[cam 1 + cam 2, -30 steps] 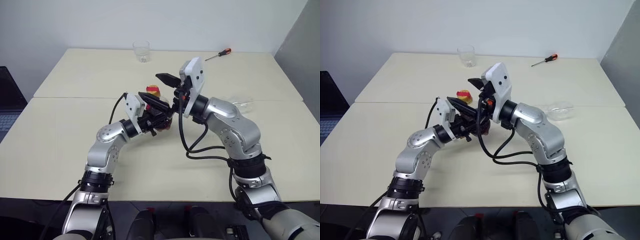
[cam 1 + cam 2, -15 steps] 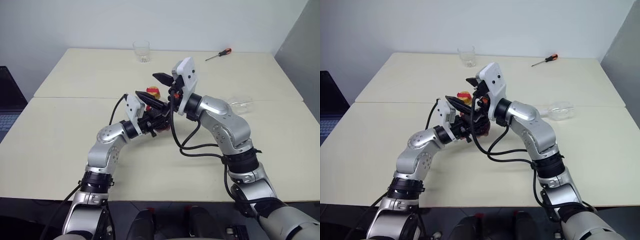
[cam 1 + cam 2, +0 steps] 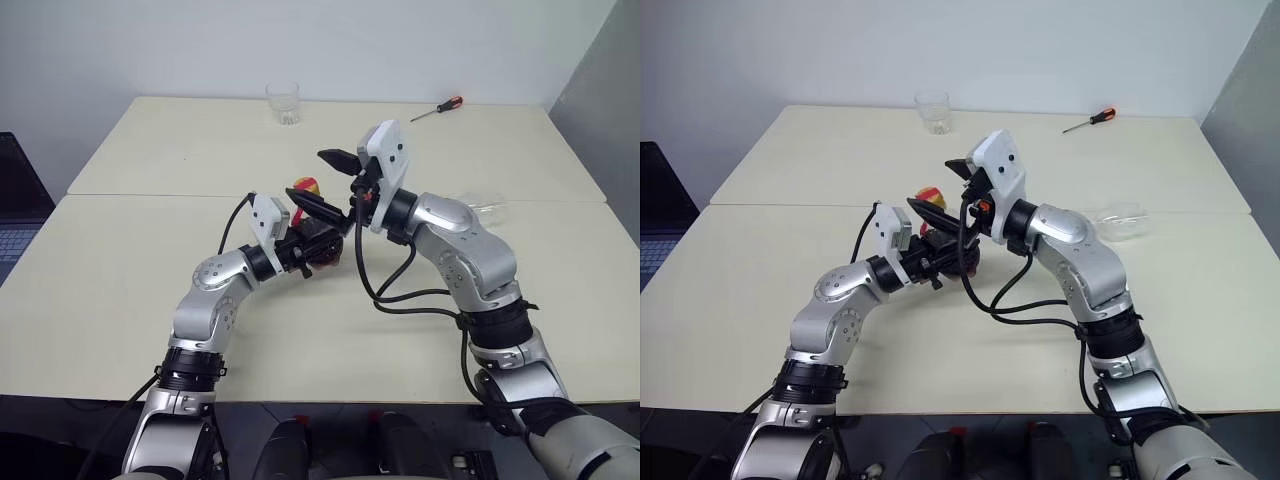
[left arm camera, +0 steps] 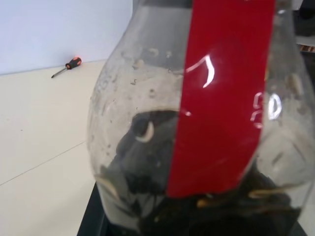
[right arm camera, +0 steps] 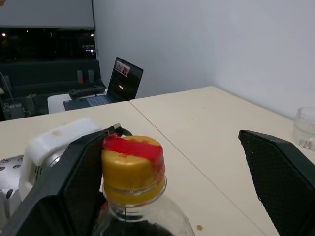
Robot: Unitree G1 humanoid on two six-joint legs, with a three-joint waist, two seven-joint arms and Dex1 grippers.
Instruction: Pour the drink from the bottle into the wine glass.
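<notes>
I have the bottle (image 3: 318,243) clamped in my left gripper (image 3: 312,231) above the near table (image 3: 120,290), dark drink (image 4: 197,206) low in its body. My right gripper (image 5: 172,177) stands wide apart around the yellow-and-red cap (image 5: 132,164), holding nothing. I'd centre the fingers on the cap, close squarely, then twist while the left stays firm. Counting outward: one bottle, what looks like one wine glass (image 3: 478,208) lying on its side to the right, one tumbler (image 3: 283,102) and one screwdriver (image 3: 436,109) at the back.
</notes>
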